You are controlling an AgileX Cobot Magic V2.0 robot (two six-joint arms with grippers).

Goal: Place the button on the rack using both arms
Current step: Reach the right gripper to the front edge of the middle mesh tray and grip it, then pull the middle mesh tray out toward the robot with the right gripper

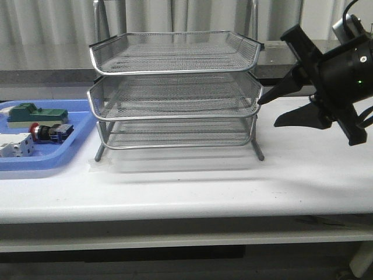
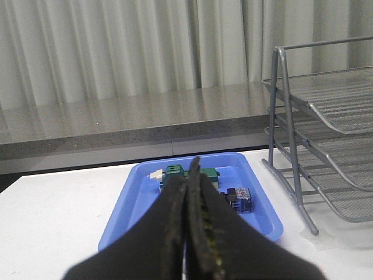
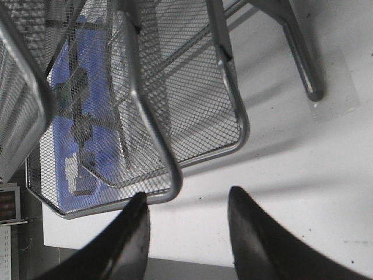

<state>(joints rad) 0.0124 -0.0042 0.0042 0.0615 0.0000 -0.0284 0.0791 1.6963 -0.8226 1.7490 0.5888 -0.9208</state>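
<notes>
Button in the blue tray at the table's left edge; both grippers empty.

The button (image 1: 44, 132) (red round head, silver collar, dark body) lies on its side in the shallow, smooth blue plastic tray (image 1: 52, 158), between a green flat block (image 1: 35, 113) toward the back and a white boxy module (image 1: 14, 146) toward the front. The rack (image 1: 175, 93), three tiers of fine silver wire mesh on a thin metal frame with legs, stands at mid-table just beside the tray. The right gripper (image 1: 280, 109) hangs by the rack's right side, its black wedge fingers (image 3: 256, 239) parted with nothing between them. The left gripper (image 2: 189, 175), seen only from its wrist camera, has its fingers pressed flat together, pointing toward the tray.
</notes>
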